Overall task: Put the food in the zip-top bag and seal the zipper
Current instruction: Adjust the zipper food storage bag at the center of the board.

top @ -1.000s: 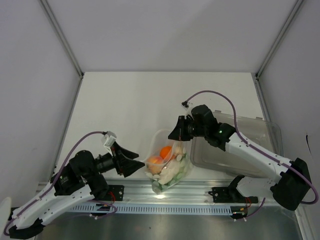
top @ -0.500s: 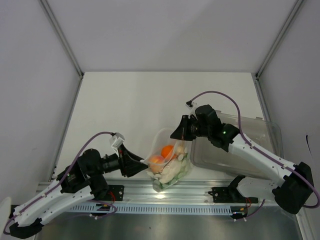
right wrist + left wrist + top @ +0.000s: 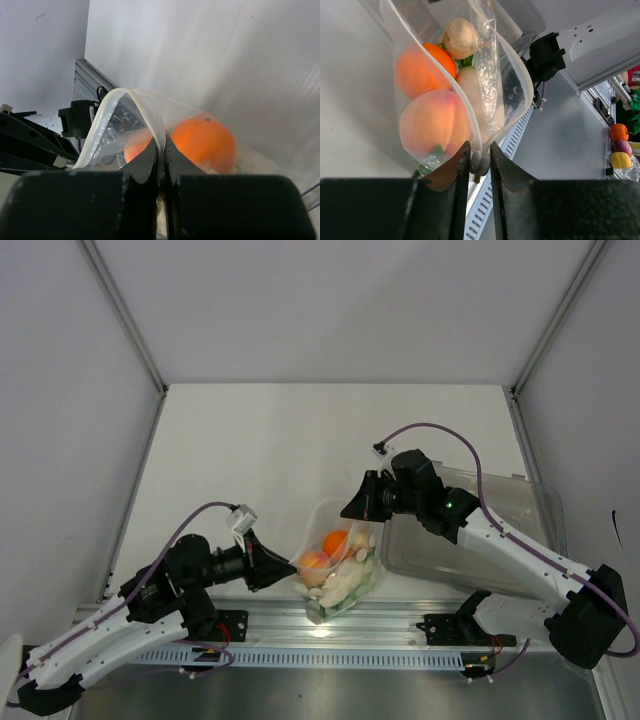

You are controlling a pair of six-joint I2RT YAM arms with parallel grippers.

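Between the two dark fingers of the left gripper we see the thick pale zipper strip pinched at the near end of the mouth, the jaws drawn in until only the strip parts them. The right gripper is likewise clamped hard on the strip, at the far end of the mouth.

From these two holds spreads the small clear crinkly plastic zip-top bag, its mouth standing open in a loop. Inside lie the round orange toy, the reddish-orange round fruit, the pale egg-like piece and, low in the pouch, a pale leafy piece we take for the green lettuce head.

The bag sits between the arms near the table's front rail, just beside the large rigid clear tray. We cannot tell whether its bottom rests on the white table.

We judge the film thin, limp and slippery, and the load light but loose, so the round toys may roll and bulge toward the mouth. The strip is the stiffest part and the sound place to hold. Sealing will call for its two sides pressed together along their length.

The left arm lies low, its forearm reaching rightward and its wrist level. The right arm stretches across the tray, elbow bent and wrist angled left and down.
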